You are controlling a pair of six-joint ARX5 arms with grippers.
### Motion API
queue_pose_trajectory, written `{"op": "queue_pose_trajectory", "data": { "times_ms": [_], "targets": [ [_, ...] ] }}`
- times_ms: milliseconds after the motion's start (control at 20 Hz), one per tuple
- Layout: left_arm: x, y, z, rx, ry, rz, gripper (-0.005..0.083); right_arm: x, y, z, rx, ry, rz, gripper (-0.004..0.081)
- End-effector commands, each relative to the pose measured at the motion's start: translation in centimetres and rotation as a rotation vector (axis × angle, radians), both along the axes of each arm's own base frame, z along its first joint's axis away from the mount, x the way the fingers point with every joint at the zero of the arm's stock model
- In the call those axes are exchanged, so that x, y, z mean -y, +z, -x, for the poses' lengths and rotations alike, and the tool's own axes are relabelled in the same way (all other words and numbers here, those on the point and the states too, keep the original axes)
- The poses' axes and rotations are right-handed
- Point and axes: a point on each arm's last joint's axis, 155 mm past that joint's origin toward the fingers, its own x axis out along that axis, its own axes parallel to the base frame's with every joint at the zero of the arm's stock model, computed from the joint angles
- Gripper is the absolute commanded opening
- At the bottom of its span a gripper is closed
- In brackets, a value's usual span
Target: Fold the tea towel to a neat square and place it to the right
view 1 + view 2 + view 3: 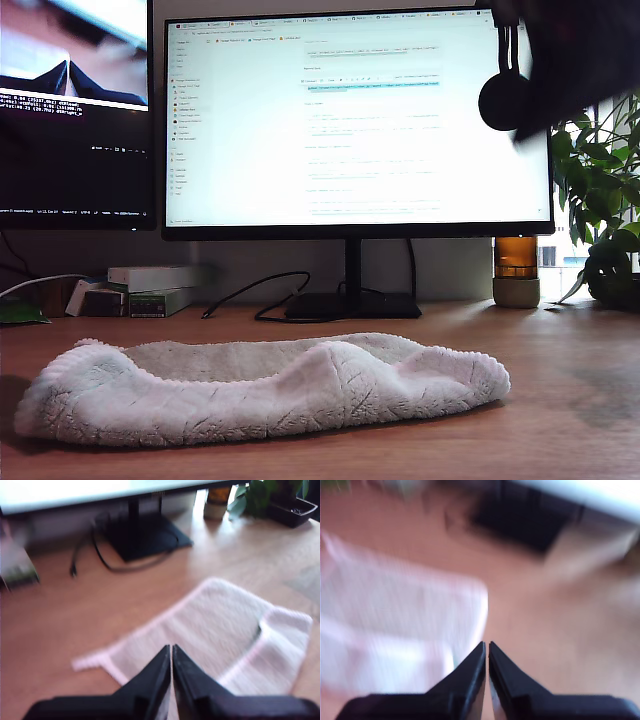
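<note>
The tea towel (260, 385) lies rumpled on the wooden desk in front of the monitor, off-white and fluffy, with its near edge doubled over. From the first wrist view the tea towel (220, 625) spreads flat with one end folded back on itself. My first gripper (171, 647) is shut and empty, held above the towel's edge. My second gripper (486, 644) is also shut and empty, over bare desk beside the blurred tea towel (395, 620). A dark blurred arm (580, 50) shows at the exterior view's upper right; which arm it is I cannot tell.
A large monitor (350, 120) on a black stand (350, 300) is behind the towel, with a second screen (70, 110) at the exterior view's left. Small boxes (150, 290), a loose cable (250, 292), an amber jar (516, 270), a plant (600, 200) and hanging headphones (505, 95) line the back.
</note>
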Motion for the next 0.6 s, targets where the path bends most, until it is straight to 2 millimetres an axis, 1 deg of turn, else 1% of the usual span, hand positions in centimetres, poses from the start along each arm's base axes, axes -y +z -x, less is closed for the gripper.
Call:
{"op": "queue_pose_trajectory", "data": {
  "times_ms": [0,150,250,350,450,550],
  "targets": [
    [0.6,-1.0,0.5,-0.048,-0.019,0.013,-0.0018,0.3,-0.6,0.2,-0.024,-0.010,0.012,-0.0010],
    [1.3,-1.2,1.0,-0.094,-0.021,0.050,-0.0009,0.3,-1.0,0.3,-0.039,-0.012,0.017,-0.0010],
    [1.6,-1.2,1.2,-0.120,-0.016,0.078,-0.0008,0.3,-0.9,0.2,-0.040,-0.018,0.003,-0.0010],
    [1.9,-1.7,1.6,-0.149,-0.029,0.081,-0.0008,0.3,-0.6,-0.1,-0.034,-0.033,-0.018,-0.0010],
    [2.3,-2.6,1.6,-0.192,-0.043,0.079,-0.0008,0.2,-0.8,-0.1,-0.046,-0.024,-0.023,-0.0010],
    [2.5,-3.8,1.5,-0.254,-0.046,0.081,-0.0008,-0.4,-1.0,0.0,-0.055,0.030,-0.026,-0.0010]
  ]
}}
